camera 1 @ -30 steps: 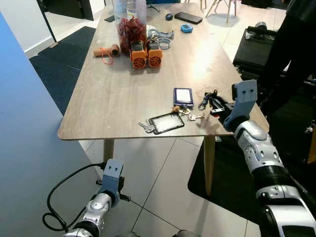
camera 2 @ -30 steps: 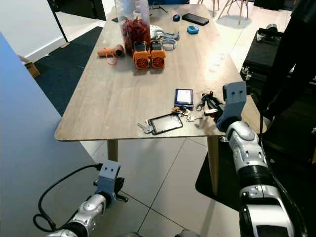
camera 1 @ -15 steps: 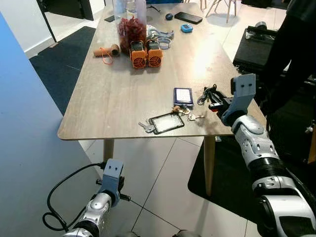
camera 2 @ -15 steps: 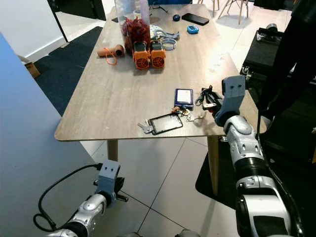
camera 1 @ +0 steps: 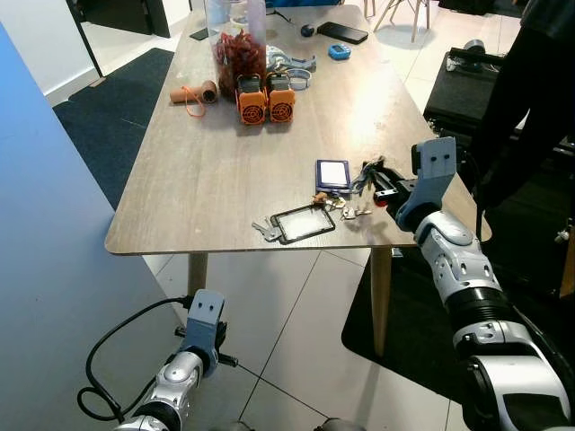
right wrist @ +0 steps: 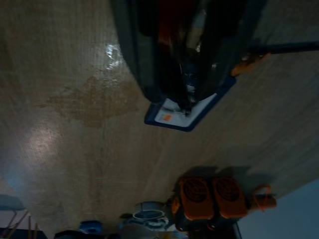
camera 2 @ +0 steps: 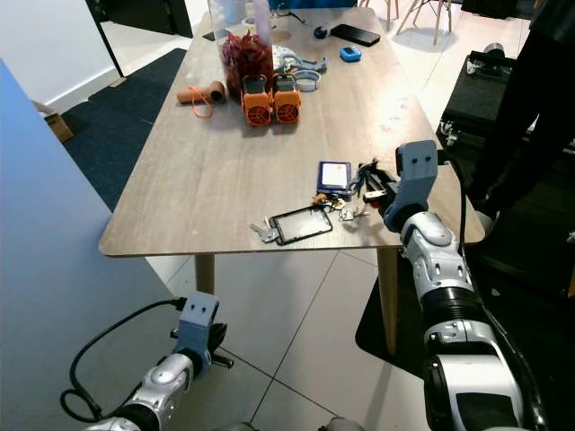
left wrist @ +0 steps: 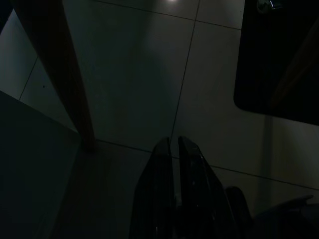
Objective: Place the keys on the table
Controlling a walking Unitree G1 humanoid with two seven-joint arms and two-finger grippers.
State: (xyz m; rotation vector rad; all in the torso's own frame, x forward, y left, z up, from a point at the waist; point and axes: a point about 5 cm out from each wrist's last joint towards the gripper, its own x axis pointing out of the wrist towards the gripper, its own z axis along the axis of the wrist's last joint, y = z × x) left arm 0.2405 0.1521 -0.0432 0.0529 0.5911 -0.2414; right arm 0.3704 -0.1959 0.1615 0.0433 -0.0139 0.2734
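Now nearer the blue card [camera 1: 333, 172], right fingers [camera 1: 377, 182] still gripping the keys [camera 1: 367, 172].

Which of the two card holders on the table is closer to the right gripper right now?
The blue one, lying just beside the right gripper. The black-framed clear one sits farther off, near the table's front edge.

Head eyes look down over the table [camera 1: 225, 171] — wrist views sit close, one facing floor [left wrist: 149, 74].

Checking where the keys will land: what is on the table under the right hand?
Right hand holds dark keys above the blue-framed card and bare table; the spot directly beneath is hidden.
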